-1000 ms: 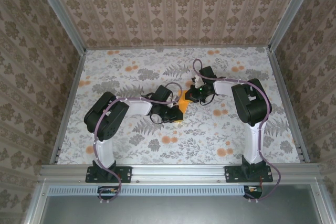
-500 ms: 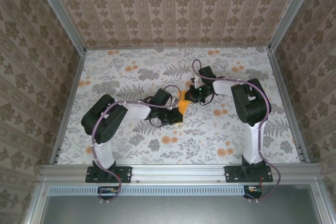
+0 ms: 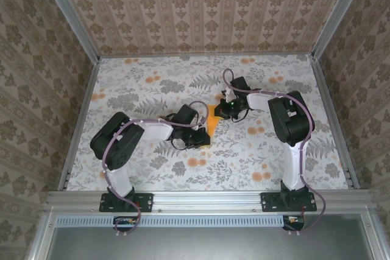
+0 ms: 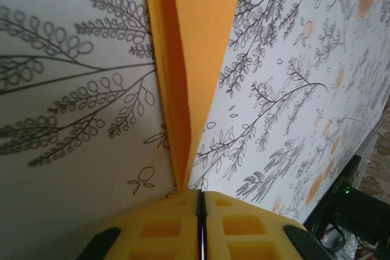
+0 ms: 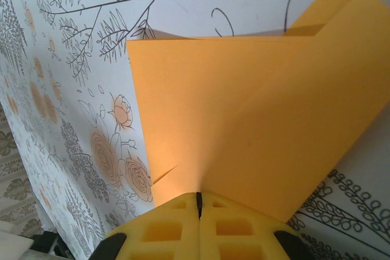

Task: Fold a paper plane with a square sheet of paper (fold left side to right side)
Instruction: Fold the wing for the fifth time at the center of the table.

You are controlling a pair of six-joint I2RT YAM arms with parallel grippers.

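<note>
The square sheet of paper (image 3: 211, 125) is plain orange and lies folded mid-table between my two grippers. In the left wrist view the paper (image 4: 195, 41) stands as a narrow doubled strip seen edge-on. It tapers down to the seam of my left gripper (image 4: 200, 193), whose yellow pads are shut on its near end. In the right wrist view the paper (image 5: 244, 101) spreads out as layered flaps with a diagonal crease. My right gripper (image 5: 198, 194) is shut on its near edge. From above, the left gripper (image 3: 206, 141) is at the paper's near end and the right gripper (image 3: 220, 111) at its far right.
The table (image 3: 152, 83) is covered in a grey leaf pattern with orange flower blotches. Patterned walls and metal rails (image 3: 79, 120) close it in on the left, right and back. A dark part of the right arm (image 4: 350, 211) shows at the lower right of the left wrist view.
My left arm has stretched lower and its gripper has slid toward the near end of the paper, closing slightly. The right gripper has stayed in place, shut on the paper.
</note>
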